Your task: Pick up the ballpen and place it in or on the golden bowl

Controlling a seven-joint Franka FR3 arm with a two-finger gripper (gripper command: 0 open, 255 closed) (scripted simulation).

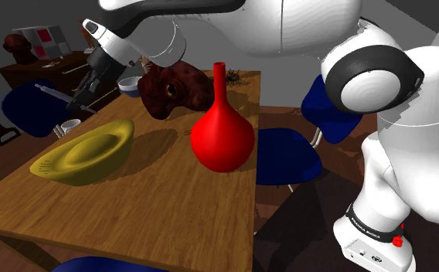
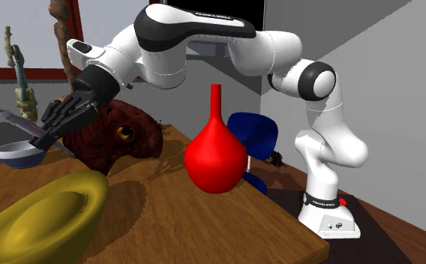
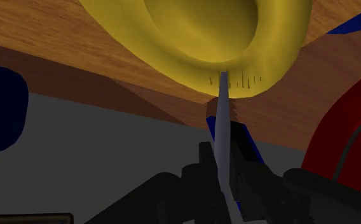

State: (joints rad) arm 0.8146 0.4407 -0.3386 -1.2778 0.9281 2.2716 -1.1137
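Note:
A thin grey ballpen (image 1: pixel 52 93) hangs tilted in the air, and my black gripper (image 1: pixel 83 96) is shut on it. The gripper is above the table, past the far side of the golden bowl (image 1: pixel 86 154) at the shoulder view's left. In the second exterior view the ballpen (image 2: pixel 13 118) sticks out from the gripper (image 2: pixel 46 135), up and back from the golden bowl (image 2: pixel 39 217). In the wrist view the ballpen (image 3: pixel 222 133) runs from between the fingers of the gripper (image 3: pixel 222 153) toward the golden bowl's rim (image 3: pixel 192 76).
On the wooden table (image 1: pixel 164 209), a tall red vase (image 1: pixel 222 135) stands beside the bowl. A brown head-shaped figure (image 1: pixel 171 89), a small blue-and-white bowl (image 1: pixel 131 85) and a white cup (image 1: pixel 67 127) sit behind it. Blue chairs (image 1: pixel 287 154) ring the table.

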